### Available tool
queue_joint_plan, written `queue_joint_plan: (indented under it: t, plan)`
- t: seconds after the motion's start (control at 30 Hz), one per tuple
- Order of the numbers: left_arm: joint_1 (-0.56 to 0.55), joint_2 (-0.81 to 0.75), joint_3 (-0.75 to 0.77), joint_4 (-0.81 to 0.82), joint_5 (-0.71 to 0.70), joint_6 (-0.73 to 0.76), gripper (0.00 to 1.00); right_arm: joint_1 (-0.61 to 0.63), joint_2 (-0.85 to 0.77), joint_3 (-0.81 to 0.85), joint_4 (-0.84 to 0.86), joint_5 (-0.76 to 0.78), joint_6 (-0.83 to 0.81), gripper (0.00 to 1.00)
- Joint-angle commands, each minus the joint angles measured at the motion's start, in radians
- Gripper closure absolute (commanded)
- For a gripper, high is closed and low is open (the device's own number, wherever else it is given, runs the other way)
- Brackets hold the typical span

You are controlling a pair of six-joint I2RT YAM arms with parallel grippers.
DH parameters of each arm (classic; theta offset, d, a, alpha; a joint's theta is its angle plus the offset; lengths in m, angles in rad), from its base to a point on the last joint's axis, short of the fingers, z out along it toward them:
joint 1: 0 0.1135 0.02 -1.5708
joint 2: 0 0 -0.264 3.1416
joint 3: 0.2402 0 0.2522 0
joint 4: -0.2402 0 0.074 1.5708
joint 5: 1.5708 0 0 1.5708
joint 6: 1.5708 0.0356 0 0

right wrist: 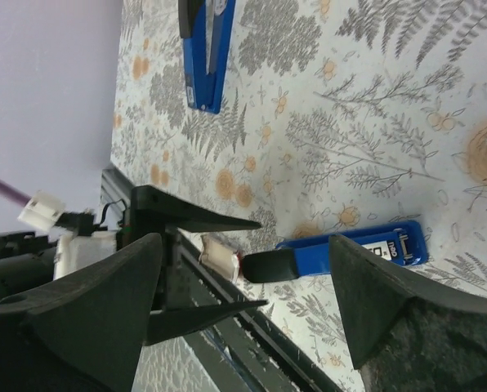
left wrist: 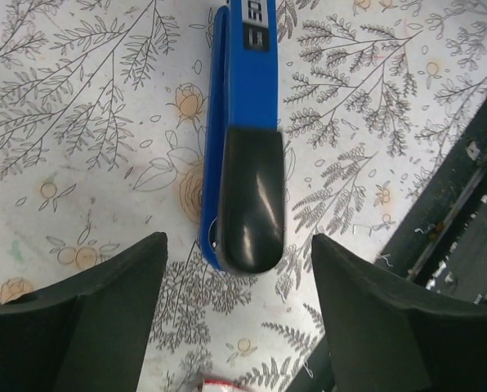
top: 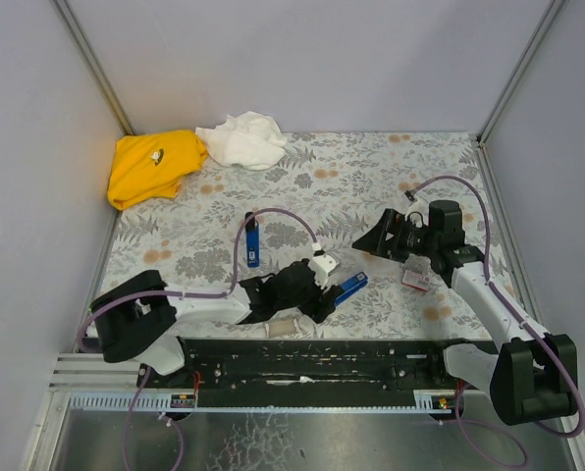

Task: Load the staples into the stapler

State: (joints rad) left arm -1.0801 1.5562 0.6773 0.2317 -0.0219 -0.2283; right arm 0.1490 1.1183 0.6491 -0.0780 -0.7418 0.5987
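The stapler (top: 252,241) lies in mid-table with its blue and black arms spread apart; it also shows in the right wrist view (right wrist: 204,49). A second blue stapler-like item with a black rounded end (top: 351,287) lies right of my left gripper (top: 317,292). In the left wrist view that item (left wrist: 252,147) lies just ahead of my open, empty left gripper (left wrist: 239,327). A small whitish staples box with a red edge (right wrist: 223,260) lies between the left fingers (right wrist: 203,219), by the rail. My right gripper (top: 369,240) is open and empty, held above the table.
A small pink-printed box (top: 415,280) lies under the right arm. A yellow cloth (top: 153,167) and a white cloth (top: 241,139) lie at the back left. A black rail (top: 312,358) runs along the near table edge, with pale marks on it.
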Motion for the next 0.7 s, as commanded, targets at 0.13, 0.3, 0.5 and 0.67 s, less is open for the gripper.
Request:
queue_joint_plan:
  t: [0.13,0.3,0.5,0.67]
  plan:
    - [-0.003,-0.152,-0.067,-0.014,-0.014,0.012,0.2,0.007,-0.027,0.041,-0.008,0.126,0.016,0.11]
    - [-0.003,-0.075,0.033,-0.078,-0.028,0.027,0.23,0.007,-0.038,0.011,-0.01,0.136,0.016,0.11]
    - [-0.003,0.043,0.111,-0.111,-0.005,0.053,0.28,0.006,-0.092,-0.039,-0.026,0.152,0.014,0.11]
    - [-0.004,0.111,0.147,-0.12,0.006,0.061,0.49,0.007,-0.092,-0.12,-0.009,0.154,0.049,0.11]
